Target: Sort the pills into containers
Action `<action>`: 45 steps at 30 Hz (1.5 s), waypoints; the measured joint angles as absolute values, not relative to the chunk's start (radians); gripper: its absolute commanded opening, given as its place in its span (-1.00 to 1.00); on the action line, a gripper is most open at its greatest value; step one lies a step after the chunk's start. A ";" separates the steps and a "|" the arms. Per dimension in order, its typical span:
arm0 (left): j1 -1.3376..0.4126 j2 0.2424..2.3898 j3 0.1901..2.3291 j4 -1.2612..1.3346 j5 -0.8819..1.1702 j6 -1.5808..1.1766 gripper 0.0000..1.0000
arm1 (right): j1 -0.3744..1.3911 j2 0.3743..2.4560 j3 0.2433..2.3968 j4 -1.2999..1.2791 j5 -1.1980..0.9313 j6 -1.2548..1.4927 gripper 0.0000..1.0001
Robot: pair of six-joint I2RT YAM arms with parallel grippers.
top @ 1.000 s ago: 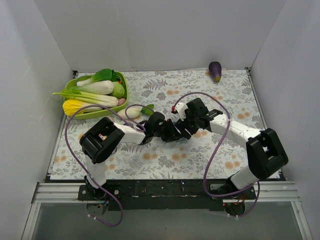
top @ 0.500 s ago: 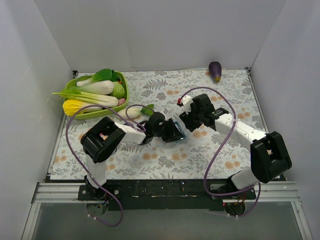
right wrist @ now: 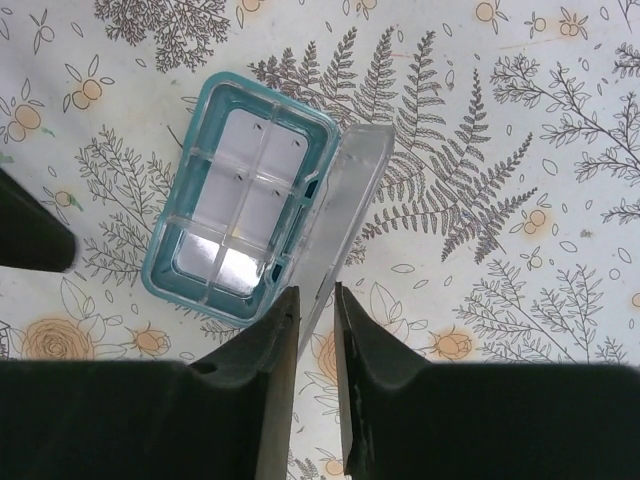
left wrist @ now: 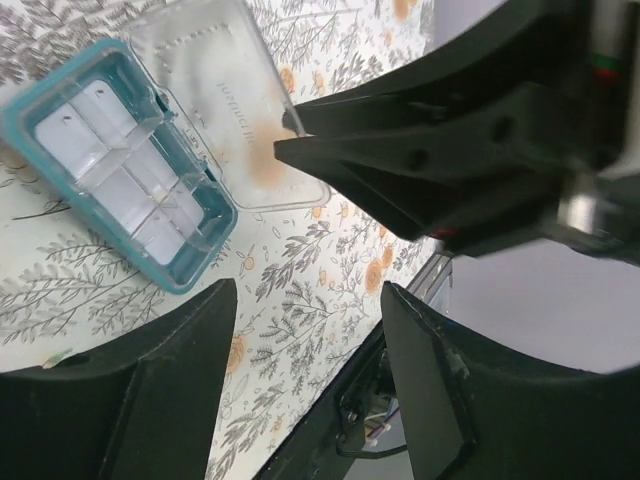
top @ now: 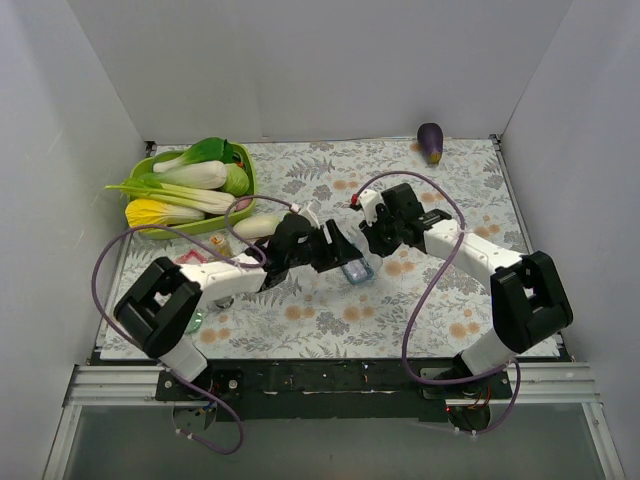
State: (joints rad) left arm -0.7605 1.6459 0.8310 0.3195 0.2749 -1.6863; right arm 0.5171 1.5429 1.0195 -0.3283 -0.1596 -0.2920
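Observation:
A blue-rimmed rectangular tray (top: 355,272) lies mid-table, its six compartments (right wrist: 240,215) empty and its clear lid (right wrist: 345,205) swung open. My right gripper (right wrist: 315,310) straddles the lid's free edge. Its fingers are narrowly parted, and the table shows through the gap. In the top view the right gripper (top: 368,240) is just behind the tray. My left gripper (left wrist: 305,330) is open wide and empty, beside the tray (left wrist: 120,180); in the top view it (top: 335,243) is at the tray's left. I see no pills.
A red-rimmed tray (top: 190,262) and a green round dish (top: 192,322) lie at the left beside my left arm, and a small yellowish object (top: 222,245) behind them. A green basket (top: 250,195) of vegetables stands back left, a loose bok choy (top: 262,225) before it and an eggplant (top: 430,142) at the back.
My left arm has swung its elbow out to the left and uncovered the containers there. Both grippers have drawn back from the blue-rimmed tray, which now shows with its lid open.

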 measured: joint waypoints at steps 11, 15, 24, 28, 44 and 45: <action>-0.736 1.033 0.664 0.059 0.042 -1.434 0.96 | 0.496 1.569 1.066 -0.347 -0.130 -0.372 -0.97; -0.728 0.767 0.632 -0.038 -0.022 -1.330 0.96 | 0.437 1.585 1.100 -0.324 -0.119 -0.513 -0.97; -0.717 0.464 0.611 -0.231 -0.059 -1.135 0.96 | 0.273 1.814 1.373 -0.421 -0.260 -0.886 -0.93; -0.717 0.459 0.611 -0.295 -0.058 -1.089 0.96 | 0.227 1.922 1.519 -0.526 -0.347 -1.005 -0.90; -0.717 0.463 0.597 -0.352 -0.021 -1.032 0.96 | 0.249 1.950 1.551 -0.797 -0.541 -1.352 -0.84; -0.717 0.463 0.597 -0.352 -0.019 -1.031 0.96 | 0.254 1.942 1.540 -0.793 -0.542 -1.363 -0.82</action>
State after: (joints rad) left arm -0.7166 0.4633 0.5968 -0.3519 -0.0189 -1.0309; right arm 0.2543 1.9419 1.5402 -0.7929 -0.5423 -1.3628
